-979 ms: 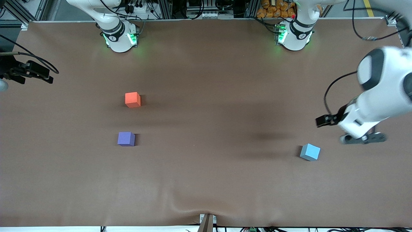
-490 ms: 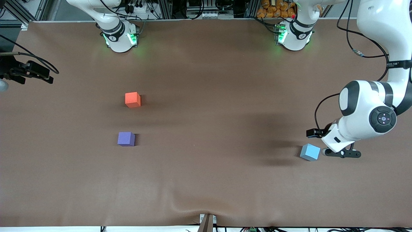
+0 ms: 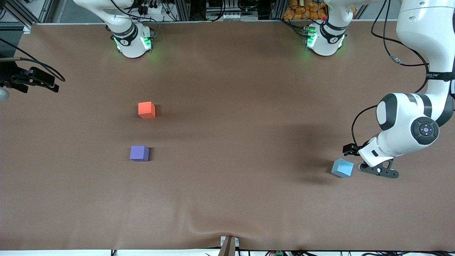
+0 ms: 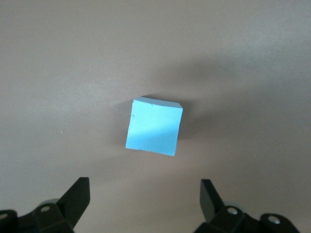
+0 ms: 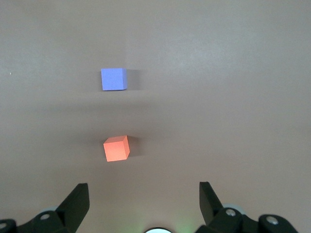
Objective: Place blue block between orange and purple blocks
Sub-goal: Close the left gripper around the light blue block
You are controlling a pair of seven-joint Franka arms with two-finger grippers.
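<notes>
Fingers of left gripper point(image 4: 143, 204) spread wide, empty, beside blue block point(image 4: 154, 126): you centre over it, match its skew w/ wrist, then descend.

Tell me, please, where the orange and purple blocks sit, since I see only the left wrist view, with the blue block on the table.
Observer: The orange block and the purple block sit apart toward the right arm's end of the table, the purple one nearer the front camera.
Operator: Is the gap between them free?
Observer: Yes, only bare table shows between them.
Operator: And the right arm?
Observer: It waits, its right hand open and holding nothing.
</notes>
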